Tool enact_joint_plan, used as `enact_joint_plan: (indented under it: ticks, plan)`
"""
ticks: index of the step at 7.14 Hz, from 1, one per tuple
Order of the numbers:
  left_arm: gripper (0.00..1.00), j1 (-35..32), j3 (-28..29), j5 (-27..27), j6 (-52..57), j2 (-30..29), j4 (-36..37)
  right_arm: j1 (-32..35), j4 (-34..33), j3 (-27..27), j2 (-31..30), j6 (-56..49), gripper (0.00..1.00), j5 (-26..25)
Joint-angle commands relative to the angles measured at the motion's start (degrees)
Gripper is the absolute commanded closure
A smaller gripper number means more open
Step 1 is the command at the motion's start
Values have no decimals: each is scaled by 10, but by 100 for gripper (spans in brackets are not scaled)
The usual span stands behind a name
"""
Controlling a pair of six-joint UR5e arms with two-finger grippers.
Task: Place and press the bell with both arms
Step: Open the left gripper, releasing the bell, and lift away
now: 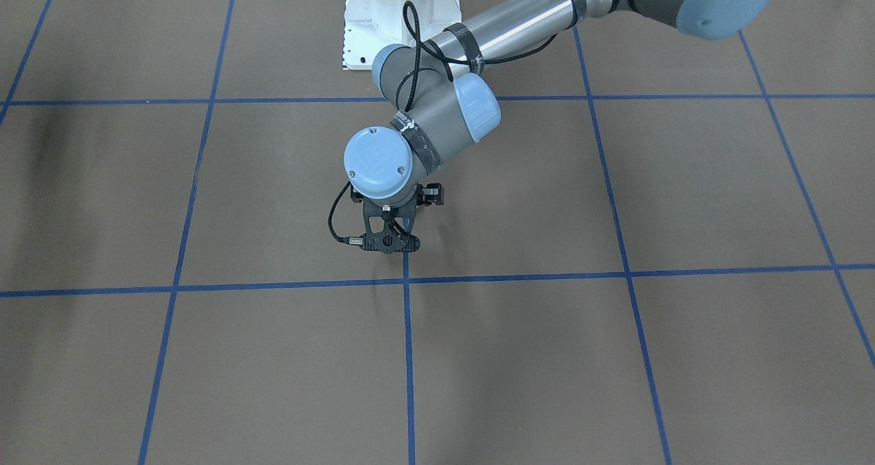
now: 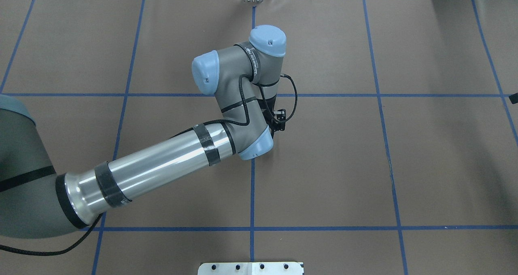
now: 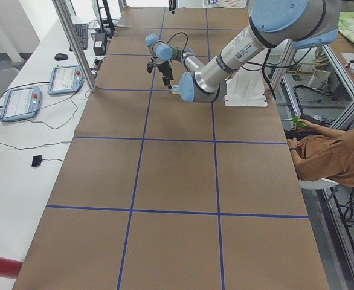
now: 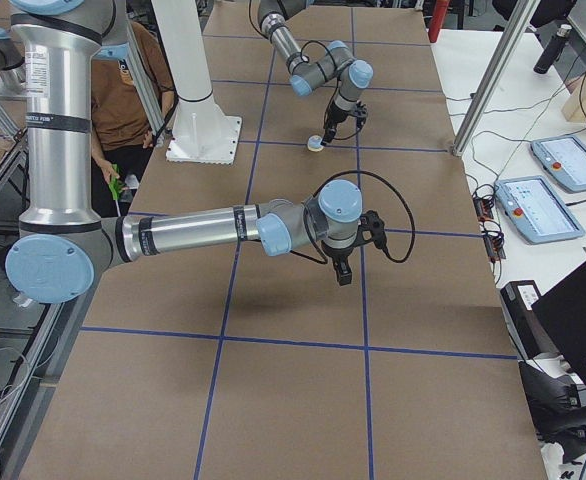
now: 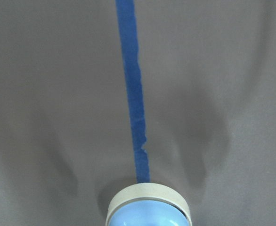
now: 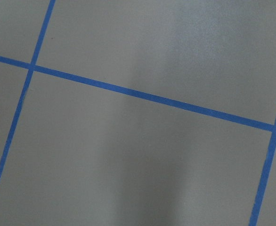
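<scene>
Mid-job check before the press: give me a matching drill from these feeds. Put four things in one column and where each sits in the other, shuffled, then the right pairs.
Things
1. bell
2. left tool
3. right tool
4. white pedestal

Places
A. held up over bare table, apart from the bell
B. resting on the table, on a blue tape line
C. on the robot's side of the table, about midway along it
D. low over the table, close beside the bell

Pairs: 1-B, 2-D, 3-A, 4-C
</scene>
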Motion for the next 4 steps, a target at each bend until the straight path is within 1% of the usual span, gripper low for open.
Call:
enact_joint_plan:
  ticks: [1,2,3,4]
  plan:
    - [4,-59,-102,-1,5,43,43,-54,0,11,67,148,0,-47]
    - [4,-79,-170,-2,7,92,47,-107,0,14,108,233,0,-89]
    - [4,-104,-248,-3,11,163,39,-166,0,17,157,330,0,-126]
    - [4,-125,-315,-3,33,232,34,-221,-2,24,198,402,2,-139]
